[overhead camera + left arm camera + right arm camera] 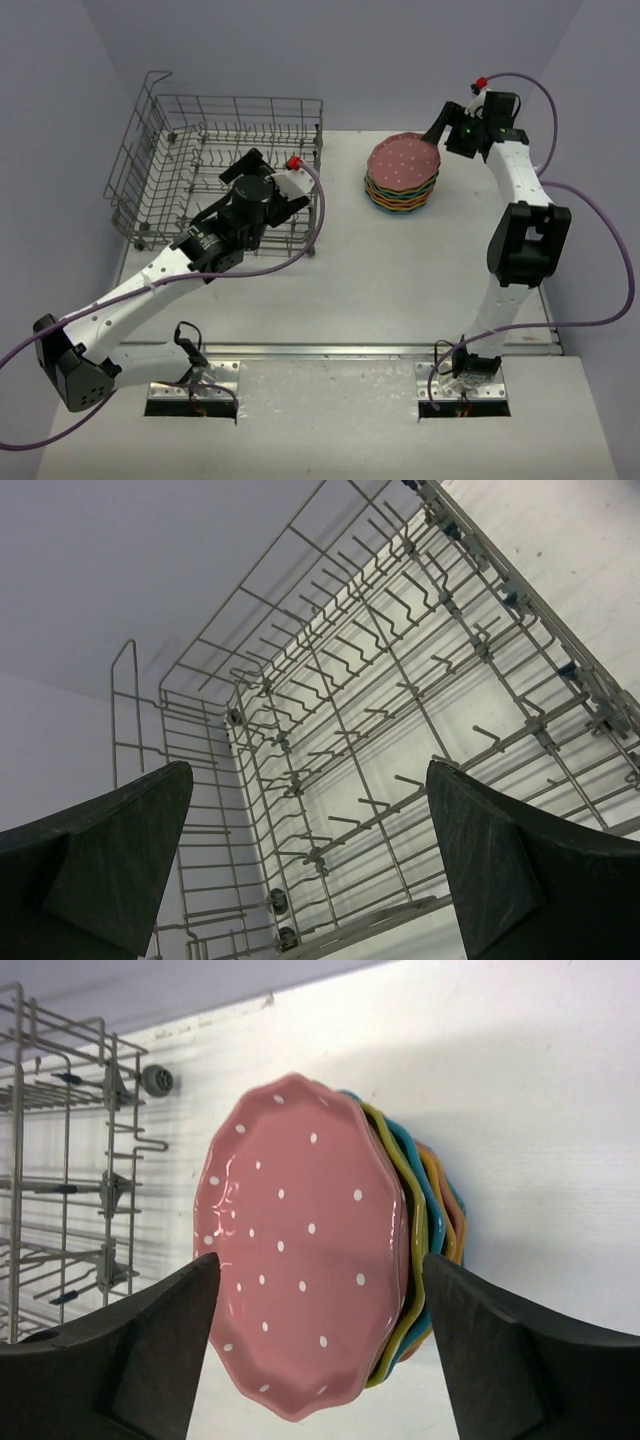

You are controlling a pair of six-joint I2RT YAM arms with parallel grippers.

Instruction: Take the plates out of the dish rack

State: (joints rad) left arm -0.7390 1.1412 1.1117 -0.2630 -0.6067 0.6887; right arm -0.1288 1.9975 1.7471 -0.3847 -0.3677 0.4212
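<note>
Stack of scalloped polka-dot plates rests on white counter, evidently unloaded; right fingers wide astride it, left fingers wide over grey wire dish rack.

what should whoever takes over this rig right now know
Left gripper: open, empty, hanging over the dish rack.
Right gripper: open, straddling the edge of the pink plate.
Plates: one stack on the table to the right of the rack, pink on top.
Done: no plate shows in the rack in any view.
Left: probably only backing both arms away.
</note>
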